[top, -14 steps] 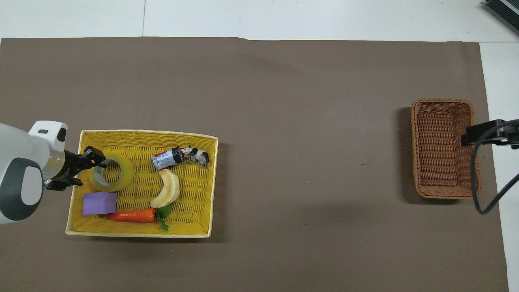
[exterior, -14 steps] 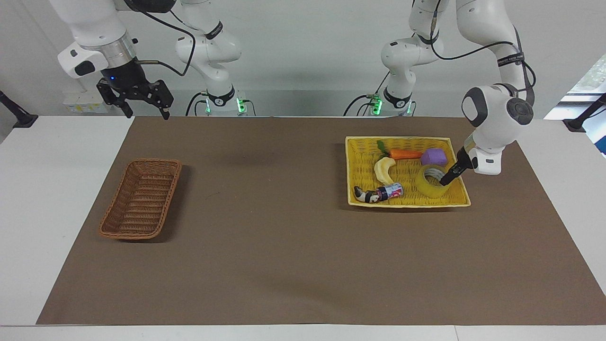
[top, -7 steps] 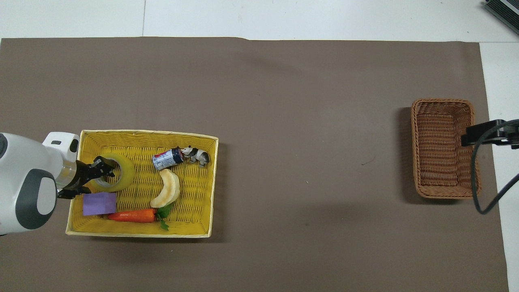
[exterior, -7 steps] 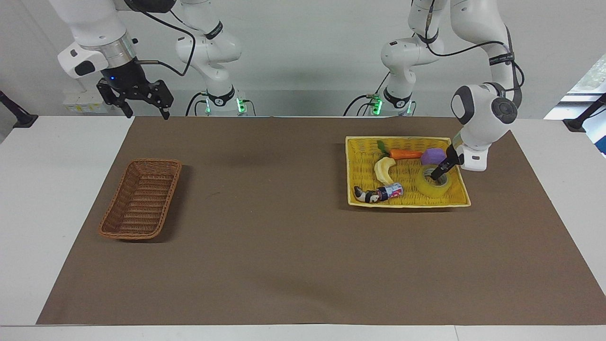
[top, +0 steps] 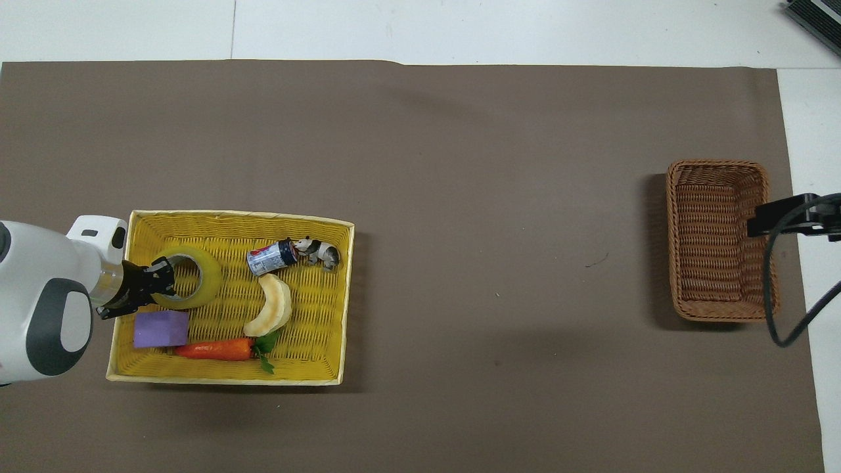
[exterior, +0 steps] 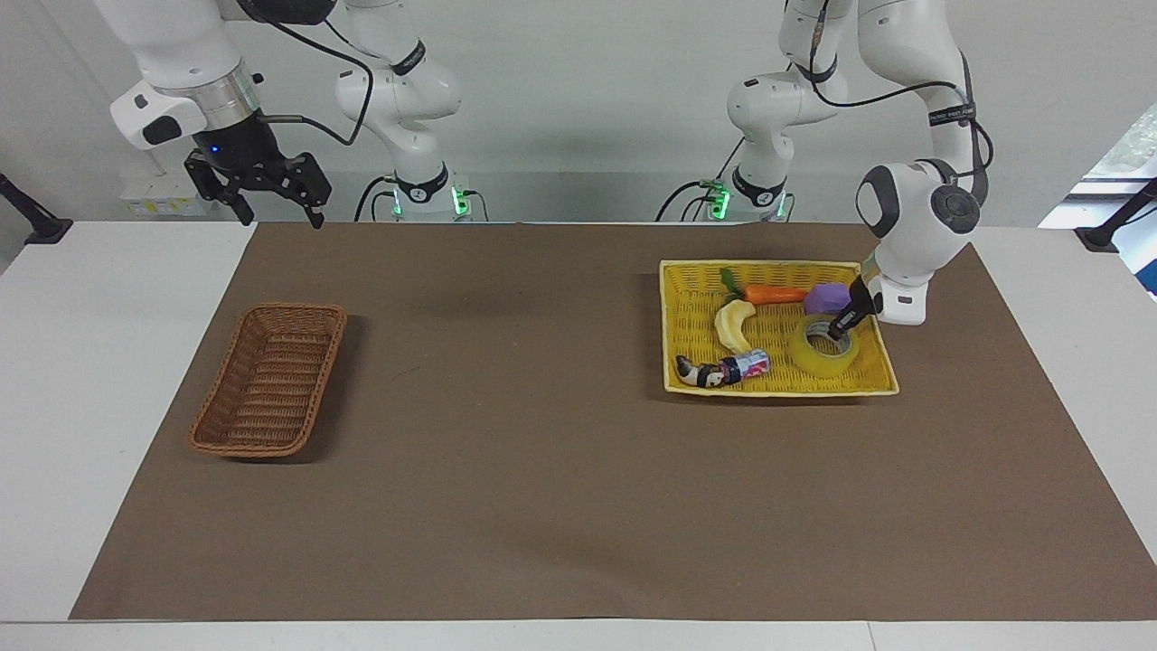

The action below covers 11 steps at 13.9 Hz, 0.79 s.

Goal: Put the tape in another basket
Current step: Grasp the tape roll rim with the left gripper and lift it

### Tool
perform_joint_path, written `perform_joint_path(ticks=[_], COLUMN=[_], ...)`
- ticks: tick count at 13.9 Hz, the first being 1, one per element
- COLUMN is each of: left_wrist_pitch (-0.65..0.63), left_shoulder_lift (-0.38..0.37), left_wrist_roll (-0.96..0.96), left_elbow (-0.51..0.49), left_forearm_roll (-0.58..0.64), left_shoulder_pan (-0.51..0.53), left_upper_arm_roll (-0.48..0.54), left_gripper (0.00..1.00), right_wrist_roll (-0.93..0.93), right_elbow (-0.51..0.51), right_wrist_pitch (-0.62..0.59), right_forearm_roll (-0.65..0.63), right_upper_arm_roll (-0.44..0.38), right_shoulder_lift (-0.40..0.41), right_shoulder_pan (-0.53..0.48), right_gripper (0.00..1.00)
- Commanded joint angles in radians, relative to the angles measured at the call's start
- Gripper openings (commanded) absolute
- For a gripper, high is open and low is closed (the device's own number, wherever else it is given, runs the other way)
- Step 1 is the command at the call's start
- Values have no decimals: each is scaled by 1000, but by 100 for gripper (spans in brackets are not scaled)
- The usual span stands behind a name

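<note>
Overhead view shows the left gripper (top: 159,284) at the rim of the tape (top: 188,278), its fingers straddling the roll's wall, one inside the white core and one outside; whether they press it I cannot tell. The tape lies flat in the yellow tray (top: 230,376), in the corner toward the left arm's end of the table, close to the tray's walls on two sides. Just beside it, nearer the robots, sits a purple cube (top: 161,328), with a carrot (top: 213,349) along the near wall. A banana (top: 271,305), a small can (top: 267,257) and a toy figure (top: 320,251) fill the tray's other half.

Wide bare brown mat (exterior: 506,434) separates the tray from the brown wicker basket (exterior: 269,378), which stands toward the right arm's end. The right gripper (exterior: 268,188) waits raised near the brown basket, fingers spread.
</note>
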Motion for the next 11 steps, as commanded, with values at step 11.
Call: perform_joint_path(ticks=[11], left_wrist_pitch=[-445], left_shoulder_lift=[114], left_wrist_roll=[159], left_elbow=[525], left_forearm_roll=[-1], left_shoulder_pan=[0], left_upper_arm_roll=[12], left_gripper=[0], right_wrist_roll=[-16], right_elbow=[-22], right_wrist_pitch=[-30], right_forearm_roll=[25], right_upper_arm_roll=[6], right_shoulder_lift=[-26], right_shoulder_pan=[-9], right_gripper=[100])
